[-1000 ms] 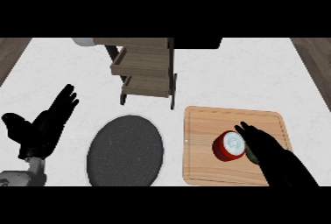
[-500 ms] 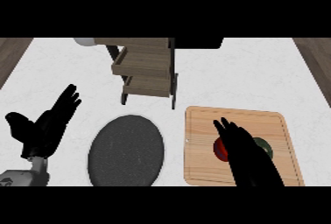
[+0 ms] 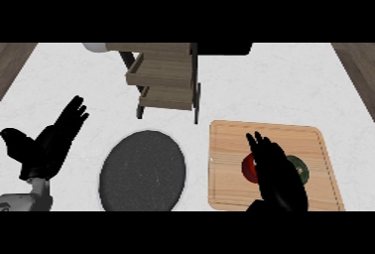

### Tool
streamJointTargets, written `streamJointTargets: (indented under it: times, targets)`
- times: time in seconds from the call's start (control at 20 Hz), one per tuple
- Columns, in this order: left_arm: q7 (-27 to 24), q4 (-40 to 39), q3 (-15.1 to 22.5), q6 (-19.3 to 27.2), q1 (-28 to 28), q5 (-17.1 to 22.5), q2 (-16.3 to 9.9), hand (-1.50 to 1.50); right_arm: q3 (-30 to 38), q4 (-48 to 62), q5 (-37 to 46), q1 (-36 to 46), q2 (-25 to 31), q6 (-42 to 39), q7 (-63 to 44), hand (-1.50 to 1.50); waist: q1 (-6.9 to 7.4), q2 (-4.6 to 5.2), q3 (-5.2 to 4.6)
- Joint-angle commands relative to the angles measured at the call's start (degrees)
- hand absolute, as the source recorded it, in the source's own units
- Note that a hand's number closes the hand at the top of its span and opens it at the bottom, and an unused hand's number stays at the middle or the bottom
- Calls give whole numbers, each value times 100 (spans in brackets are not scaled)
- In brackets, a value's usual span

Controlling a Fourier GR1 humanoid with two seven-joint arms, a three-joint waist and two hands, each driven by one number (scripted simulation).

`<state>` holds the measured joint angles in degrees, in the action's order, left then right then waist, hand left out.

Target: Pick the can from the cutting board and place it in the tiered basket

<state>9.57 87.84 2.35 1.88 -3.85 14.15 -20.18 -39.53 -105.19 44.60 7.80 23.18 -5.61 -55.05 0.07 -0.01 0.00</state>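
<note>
Your right hand over cutting board, fingers straight, pointing 12 o'clock, covering right part of can; red shows at 9 o'clock side of fingers, a separate green object at 3 o'clock. Can sits mid-board, away from edges. Dark plate at 9 o'clock, just beside board. Tiered basket at 11 o'clock, bare counter between. Left hand resting open at far 9 o'clock.

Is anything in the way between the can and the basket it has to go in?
Nothing visible stands between the can on the cutting board and the tiered basket. The right hand is over the can.
</note>
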Motion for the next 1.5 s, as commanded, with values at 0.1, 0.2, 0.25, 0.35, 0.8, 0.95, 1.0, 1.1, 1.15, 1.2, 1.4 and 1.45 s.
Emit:
streamJointTargets:
  times: [0.1,0.2,0.25,0.35,0.8,0.95,1.0,1.1,1.15,1.2,1.4,1.45]
  targets:
    - [285,290,-106,-27,-46,-184,80,0,156,654,732,-416,-88,601,730,-150,-9,-3,2]
    - [-187,261,-44,-156,470,-290,217,0,332,835,849,-163,-291,507,685,-150,12,-2,0]
    - [289,227,-254,-100,-46,-178,164,0,343,747,912,-583,-147,747,945,-150,-14,-2,1]
    - [439,533,-175,-182,111,-243,175,0,675,1006,903,-67,-314,338,973,-150,9,-3,1]
    - [521,413,-275,-154,-3,-331,376,0,804,1390,443,-369,-281,-428,1522,150,6,1,1]
    - [257,277,-310,-318,122,-367,375,0,823,1582,699,-50,-226,-608,1676,150,16,2,0]
    - [196,255,-61,48,-36,-701,667,0,488,1804,1014,-258,-385,-222,1750,150,1,4,1]
    - [198,506,-312,-353,316,-455,397,0,523,1592,1221,-138,-488,-383,1649,150,20,-5,0]
    - [110,212,-303,-404,124,-474,421,0,337,1964,1442,-172,-691,-68,1678,150,15,2,0]
    - [390,443,-326,-201,80,-507,441,0,1030,1069,697,103,94,-1039,2036,150,-2,-7,-1]
    - [385,496,-224,-237,164,-477,506,0,2418,1439,-457,1099,1447,-1966,3401,150,69,11,3]
    - [206,208,-368,-357,-7,-430,399,0,2667,1642,-634,1352,1727,-2102,3775,150,49,44,-1]
